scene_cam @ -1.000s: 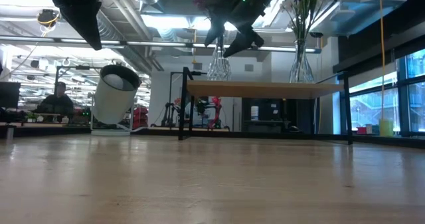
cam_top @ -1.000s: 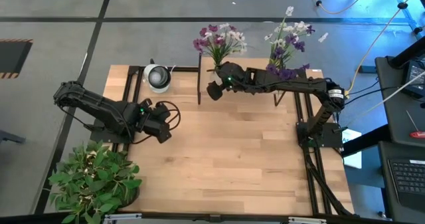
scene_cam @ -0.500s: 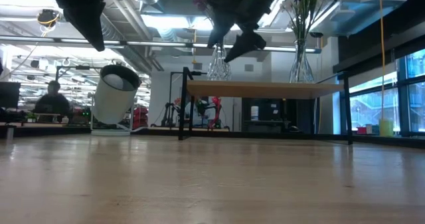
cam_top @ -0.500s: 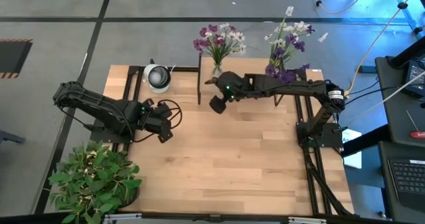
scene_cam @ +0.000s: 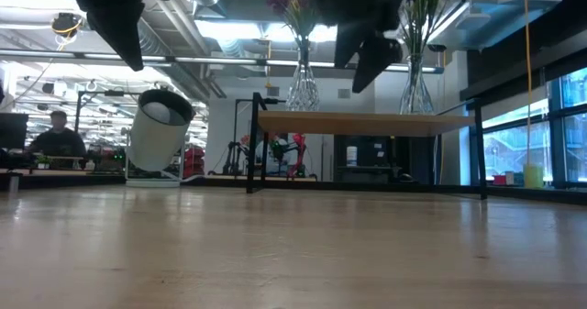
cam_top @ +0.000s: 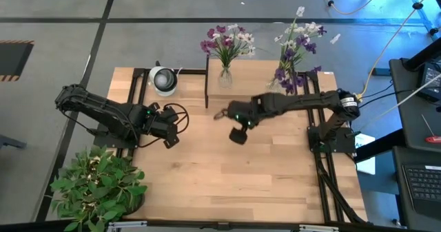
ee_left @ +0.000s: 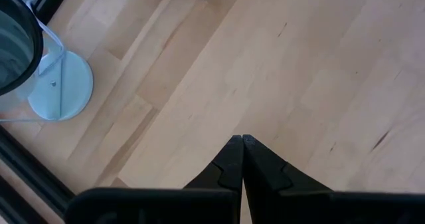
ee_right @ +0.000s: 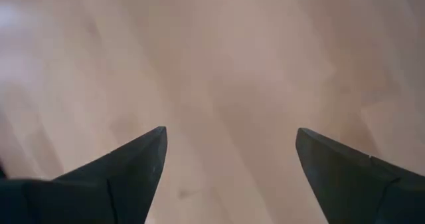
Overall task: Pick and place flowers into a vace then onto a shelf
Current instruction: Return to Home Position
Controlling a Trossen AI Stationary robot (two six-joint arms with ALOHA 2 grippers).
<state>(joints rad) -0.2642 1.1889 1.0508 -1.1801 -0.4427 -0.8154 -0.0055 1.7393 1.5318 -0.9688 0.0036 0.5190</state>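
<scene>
1. The right gripper [cam_top: 238, 134] hangs over the table [cam_top: 207, 184], in front of the shelf [cam_top: 251, 77] and apart from its front edge. Its fingers are spread wide with nothing between them.
2. The left gripper [cam_top: 170, 137] waits off the shelf's left end, fingertips pressed together and empty.
3. The flowers [cam_top: 227, 39] stand upright in a clear vase [scene_cam: 303, 87] at the shelf's left end. A second bunch [cam_top: 298, 43] stands in a second vase [scene_cam: 415, 89] toward the shelf's right end. Both vases are on the shelf board.
4. Risk 1: the right forearm [cam_top: 303, 102] lies along the shelf's front edge, just beside the low purple blooms of the second bunch. If I fold the arm home with any lift or swing toward the shelf, I judge it could snag those stems and tip that vase.
5. Risk 2: the clear vase sits close to the shelf's left end. A knock on the shelf frame from the retreating arm could shake it toward that edge, and with tall stems it looks top-heavy.
6. Risk 3: the wide-spread fingers give more to catch on. I rate this low, because the right gripper is already apart from the shelf.
</scene>
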